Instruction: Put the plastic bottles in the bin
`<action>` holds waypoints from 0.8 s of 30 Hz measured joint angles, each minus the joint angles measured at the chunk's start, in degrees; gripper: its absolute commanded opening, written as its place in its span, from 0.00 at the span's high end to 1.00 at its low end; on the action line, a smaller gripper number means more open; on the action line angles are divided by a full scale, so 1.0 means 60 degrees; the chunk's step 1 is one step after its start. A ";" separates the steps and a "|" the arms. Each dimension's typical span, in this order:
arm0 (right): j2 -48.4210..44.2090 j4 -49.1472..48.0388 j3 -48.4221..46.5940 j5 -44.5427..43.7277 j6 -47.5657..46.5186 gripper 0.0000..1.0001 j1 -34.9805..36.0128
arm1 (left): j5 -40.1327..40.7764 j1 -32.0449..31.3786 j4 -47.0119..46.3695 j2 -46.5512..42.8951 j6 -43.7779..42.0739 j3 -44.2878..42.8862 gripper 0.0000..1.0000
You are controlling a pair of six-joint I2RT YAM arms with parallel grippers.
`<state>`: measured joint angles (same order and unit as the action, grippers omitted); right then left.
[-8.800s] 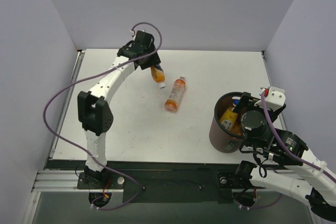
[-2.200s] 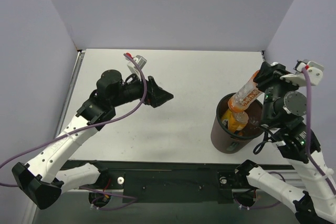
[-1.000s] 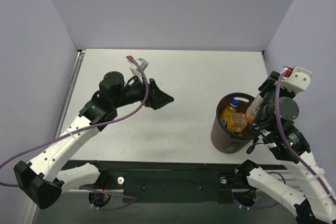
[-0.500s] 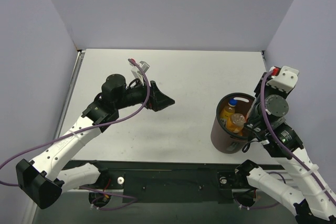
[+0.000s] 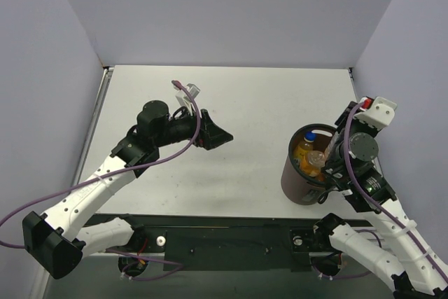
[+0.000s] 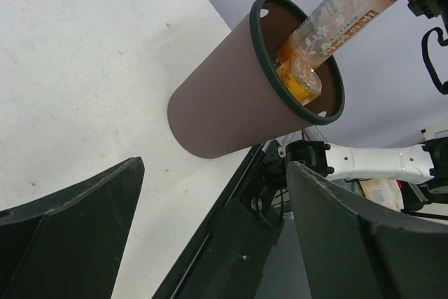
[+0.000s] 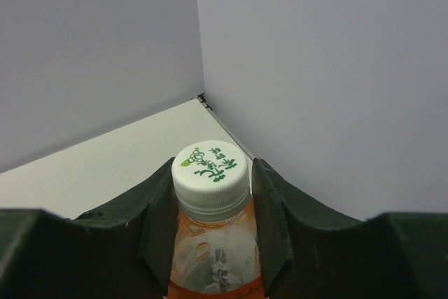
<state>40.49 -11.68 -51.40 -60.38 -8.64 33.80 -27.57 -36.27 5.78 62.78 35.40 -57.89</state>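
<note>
Dark brown plastic, the bin [image 5: 292, 178] stands at about four o'clock on the white table [image 5: 252, 96] in the overhead view. A yellow-labelled bottle [image 5: 304, 152] with a blue cap is already inside. The right gripper [image 5: 339, 146] grips a clear bottle of orange drink [image 5: 324, 157], base down in the bin's mouth and neck leaning toward one o'clock. The left gripper [image 5: 213, 134] hangs at about nine o'clock of the bin, well apart from it, jaws spread and carrying nothing. Every bottle I can find is in the bin or entering it, so I'd judge the job nearly finished: only letting go of this last one is left.

From the left wrist, the bin is tilted in the frame. The gripped bottle juts out past its rim toward one o'clock, and its orange label has a white flower print (the lettering is too small for me to read). Another bottle lies beneath it.

From the right wrist, black fingers [image 7: 159, 218] are clamped on either side of the bottle's neck. Its white cap [image 7: 211, 168] carries green East Asian characters and a small leaf mark; I can't make out the brand.
</note>
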 measured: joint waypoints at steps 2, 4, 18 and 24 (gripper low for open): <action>-0.0160 -0.0047 0.0095 -0.0004 0.0131 1.00 -0.0004 | 0.0000 0.0000 -0.0007 0.0000 0.0015 0.0058 0.05; -0.0361 -0.0040 0.0200 -0.0018 0.0393 1.00 -0.0004 | -0.0004 0.0000 -0.0025 0.0000 0.0033 0.0113 0.05; -0.0503 -0.1333 0.0616 -0.0277 -0.0098 1.00 -0.0015 | -0.0029 0.0000 -0.0117 -0.0204 0.0098 0.0361 0.06; 0.0346 -0.2812 0.0732 0.0029 -0.1009 1.00 -0.0022 | -0.0029 0.0000 -0.0160 -0.0357 0.0182 0.0361 0.05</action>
<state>42.57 -28.56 -47.00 -60.20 -14.70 33.67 -27.75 -36.27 4.82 60.64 36.49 -55.72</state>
